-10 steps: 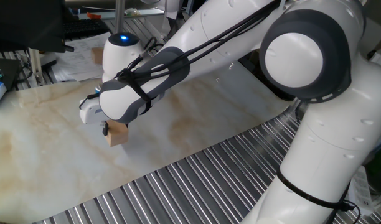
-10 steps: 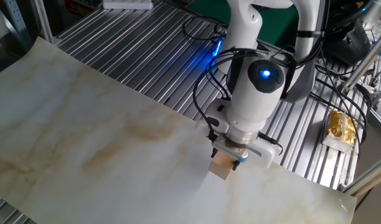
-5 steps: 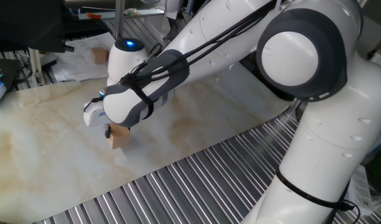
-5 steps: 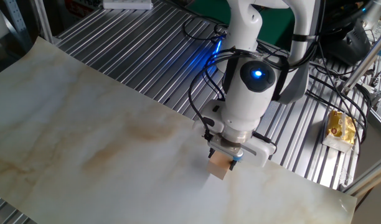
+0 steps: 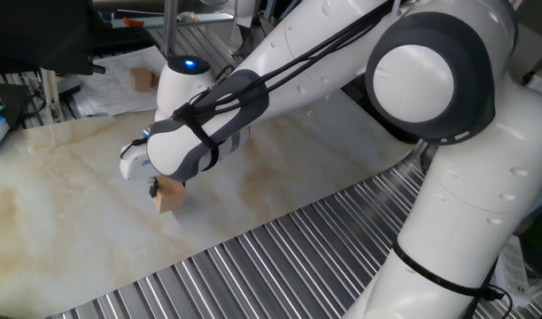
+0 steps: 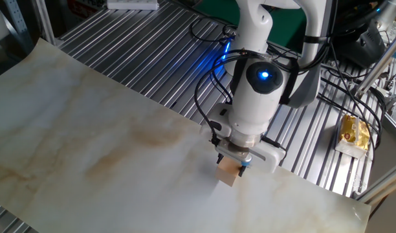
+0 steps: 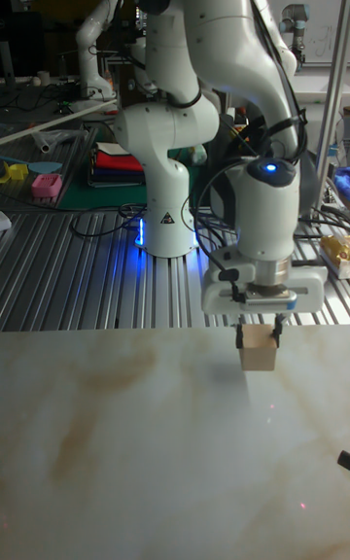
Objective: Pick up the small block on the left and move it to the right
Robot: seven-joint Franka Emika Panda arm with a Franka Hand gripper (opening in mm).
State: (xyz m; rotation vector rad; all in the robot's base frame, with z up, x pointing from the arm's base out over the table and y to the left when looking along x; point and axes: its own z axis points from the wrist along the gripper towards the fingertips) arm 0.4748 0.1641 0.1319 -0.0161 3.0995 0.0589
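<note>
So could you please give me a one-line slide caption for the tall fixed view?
Franka gripper straddling the block above the marble-patterned table, one of the fingers on each side.

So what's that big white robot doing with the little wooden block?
The robot arm has its gripper down over the small block, a pale wooden cube held above the marble-patterned table. Its fingers stand on either side of the cube, which is lifted off the table. They are squeezing it. Another wooden cube sits far back among the papers.
</note>
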